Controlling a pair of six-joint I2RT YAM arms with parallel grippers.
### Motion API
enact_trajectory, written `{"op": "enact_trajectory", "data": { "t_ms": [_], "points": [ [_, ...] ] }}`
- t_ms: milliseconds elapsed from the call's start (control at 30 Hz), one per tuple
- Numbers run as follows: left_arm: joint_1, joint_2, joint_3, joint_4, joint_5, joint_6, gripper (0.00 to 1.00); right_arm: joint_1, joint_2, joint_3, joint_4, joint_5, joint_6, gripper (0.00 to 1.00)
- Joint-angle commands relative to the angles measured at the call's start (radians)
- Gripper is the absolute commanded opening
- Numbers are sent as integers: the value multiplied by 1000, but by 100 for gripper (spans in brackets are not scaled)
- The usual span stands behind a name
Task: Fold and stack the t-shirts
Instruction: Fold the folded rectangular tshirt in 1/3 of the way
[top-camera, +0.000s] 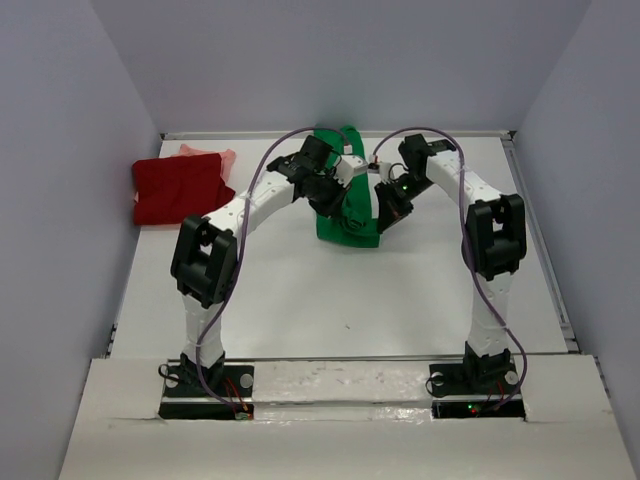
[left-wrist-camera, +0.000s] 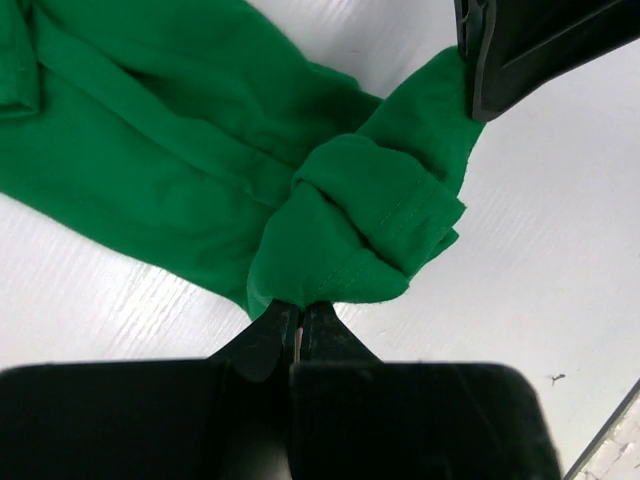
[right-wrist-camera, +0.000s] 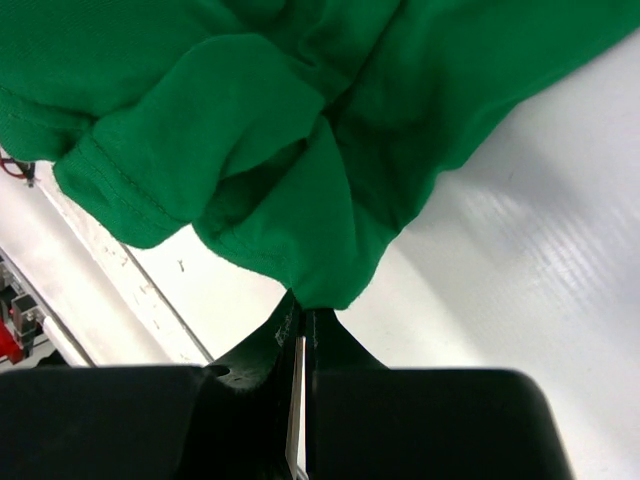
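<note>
The bright green t-shirt (top-camera: 346, 225) hangs bunched between both grippers at the table's far middle. My left gripper (left-wrist-camera: 298, 305) is shut on a fold of the green t-shirt (left-wrist-camera: 200, 150). My right gripper (right-wrist-camera: 305, 312) is shut on another fold of the green t-shirt (right-wrist-camera: 300, 120). In the top view the left gripper (top-camera: 345, 170) and right gripper (top-camera: 378, 178) are close together above the cloth. The dark red t-shirt (top-camera: 180, 188) lies folded at the far left, on top of the pale salmon-pink t-shirt (top-camera: 212, 154), of which only an edge shows.
The white table (top-camera: 330, 300) has a raised rail along its back edge (top-camera: 260, 133) and right edge (top-camera: 545, 250). Grey walls stand close on three sides. The right arm's black link (left-wrist-camera: 530, 40) shows at the top right of the left wrist view.
</note>
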Motion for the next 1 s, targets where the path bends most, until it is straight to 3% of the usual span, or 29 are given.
{"op": "enact_trajectory", "data": {
  "t_ms": [0, 300, 967],
  "points": [
    [1, -5, 37, 17, -43, -14, 0, 7, 33, 83, 7, 15, -5, 0],
    [21, 48, 83, 51, -74, -29, 0, 7, 131, 255, 7, 55, 3, 0],
    [37, 128, 140, 118, -231, -96, 0, -21, 213, 408, 89, 128, 47, 0]
  ]
}}
